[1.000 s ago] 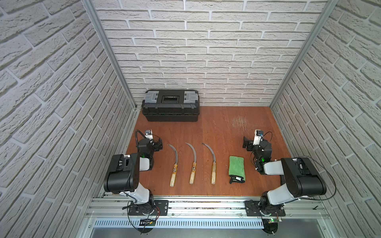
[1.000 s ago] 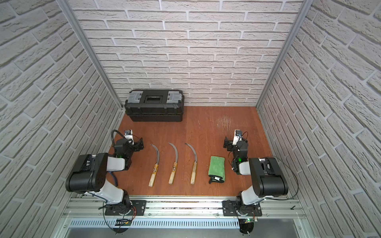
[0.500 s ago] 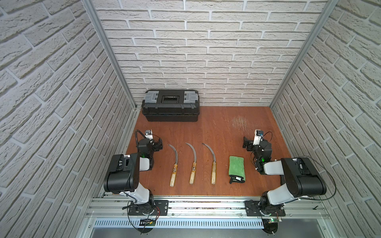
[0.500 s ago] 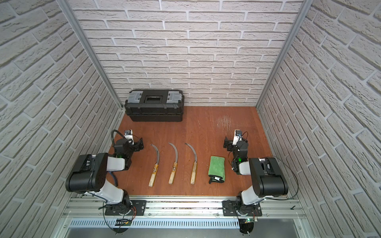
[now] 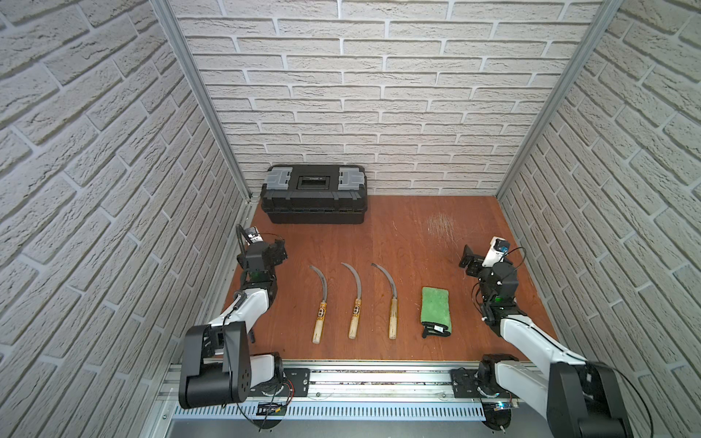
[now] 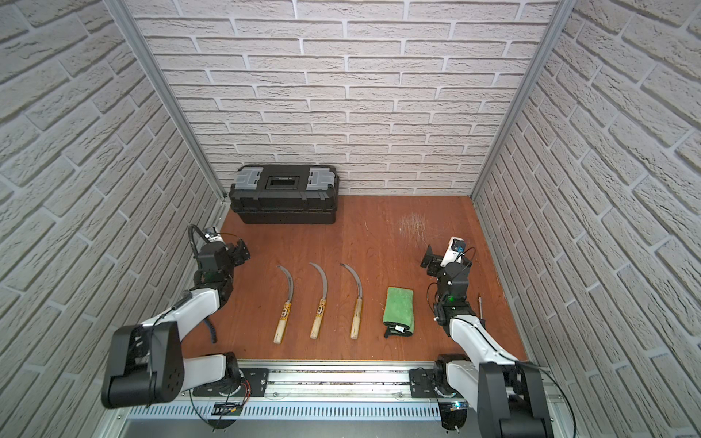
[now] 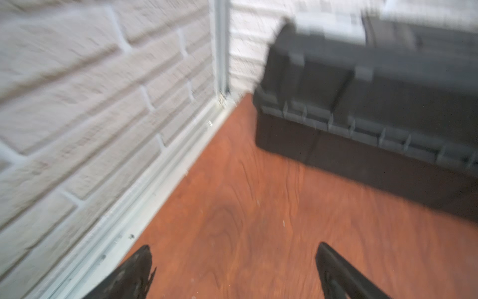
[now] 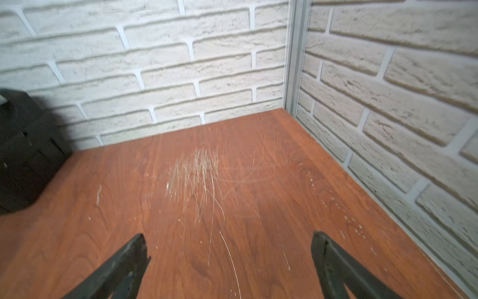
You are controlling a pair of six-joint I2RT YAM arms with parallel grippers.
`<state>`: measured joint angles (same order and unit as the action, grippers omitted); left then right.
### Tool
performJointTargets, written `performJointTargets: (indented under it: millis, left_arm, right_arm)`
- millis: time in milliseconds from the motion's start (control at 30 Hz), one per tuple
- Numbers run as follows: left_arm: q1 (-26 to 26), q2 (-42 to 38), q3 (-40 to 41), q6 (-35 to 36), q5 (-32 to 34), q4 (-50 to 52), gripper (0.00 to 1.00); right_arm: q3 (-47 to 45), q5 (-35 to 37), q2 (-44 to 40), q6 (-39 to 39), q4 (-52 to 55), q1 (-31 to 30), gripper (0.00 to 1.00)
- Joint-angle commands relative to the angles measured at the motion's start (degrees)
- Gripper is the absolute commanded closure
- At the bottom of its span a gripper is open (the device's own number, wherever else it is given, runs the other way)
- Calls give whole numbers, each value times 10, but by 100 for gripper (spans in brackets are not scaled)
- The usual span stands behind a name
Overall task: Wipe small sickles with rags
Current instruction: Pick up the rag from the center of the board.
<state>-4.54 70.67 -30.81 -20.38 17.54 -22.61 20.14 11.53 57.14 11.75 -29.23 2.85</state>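
The left pincer (image 5: 278,253) is released and empty at the left edge of the tabletop (image 5: 413,242), near the black toolbox (image 5: 313,193) by the far wall. At centre, the left sickle (image 5: 319,322), middle sickle (image 5: 355,318) and right sickle (image 5: 393,320) lie side by side, apart, handles near. The green rag (image 5: 435,308) lies just right of them. The right pincer (image 5: 469,261) is released and empty, right of the rag.

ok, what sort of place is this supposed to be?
Probably a mock tool shed or workshop corner: white faux-brick wall panels on three sides of a wood-grain tabletop, a black toolbox against the back wall, and three small sickles lined up beside a green rag.
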Motion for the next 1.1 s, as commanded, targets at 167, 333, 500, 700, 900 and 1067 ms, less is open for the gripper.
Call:
performJointTargets:
  millis: [167,333,500,700,900,1067]
  left_arm:
    - [-5,-52,-58,-88,-53,199,2]
    - [35,-70,-97,-78,-64,270,2]
    - [117,-86,-132,-41,-57,343,2]
    - [262,-75,-180,-39,-16,430,2]
    - [378,-49,-205,-77,11,488,2]
    - [463,-41,-200,-113,23,473,2]
  right_arm:
    - [129,-125,-62,79,333,1,0]
    - [207,-192,-7,123,448,-2,0]
    - [289,-211,38,134,604,-9,0]
    - [335,-168,62,135,727,-68,0]
    - [355,-55,86,158,829,-142,0]
    - [321,-43,87,182,829,-179,0]
